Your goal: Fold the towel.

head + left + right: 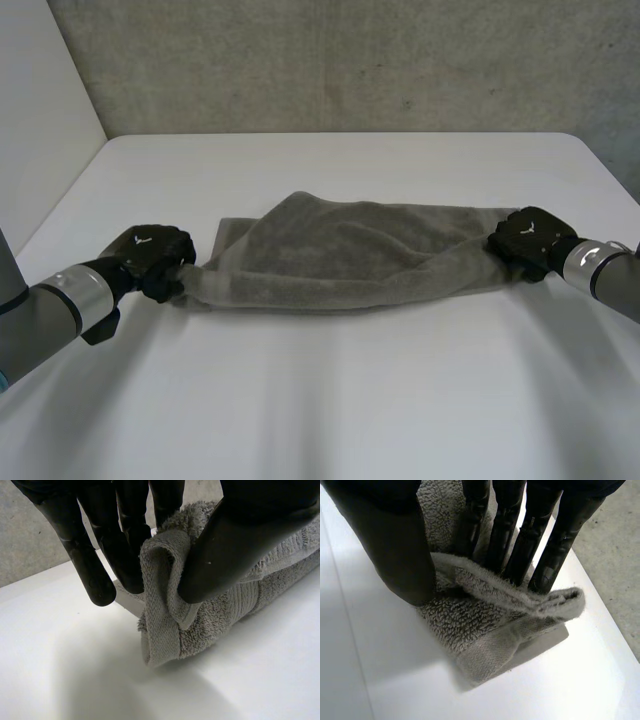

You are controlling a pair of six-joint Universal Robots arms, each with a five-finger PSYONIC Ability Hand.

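On the left hand (152,255), the straight black fingers (117,555) and the broad thumb (225,555) are clamped together on one short end of a thick grey terry-cloth towel (340,255). The hemmed edge is gathered into a loose roll between them, just above the tabletop. On the right hand (528,240), the fingers (520,545) lie along the top of the opposite short end. The thumb (395,560) presses in from the other side, so that end is pinched too, with a doubled flap of pile sticking out past the fingertips. Between the two hands the towel spans the middle of the smooth white table (330,400) — drawn narrow and rope-like at each grip, wider and humped in the centre. Its far edge lies flat on the surface and one fold is raised over the middle. Both grey-jointed arms reach in low from the near side, well apart. A rough grey concrete wall (350,60) stands behind the table. The step in hand looks like gripping the towel's two ends to lift it off the table and spread it. To do it well, both hands probably need to rise and travel together at the same pace, keeping light tension so the cloth spreads rather than bunches. They should then lay the towel squarely on the table before the grips let go — a slack or uneven pull would likely leave a crooked, wrinkled towel.
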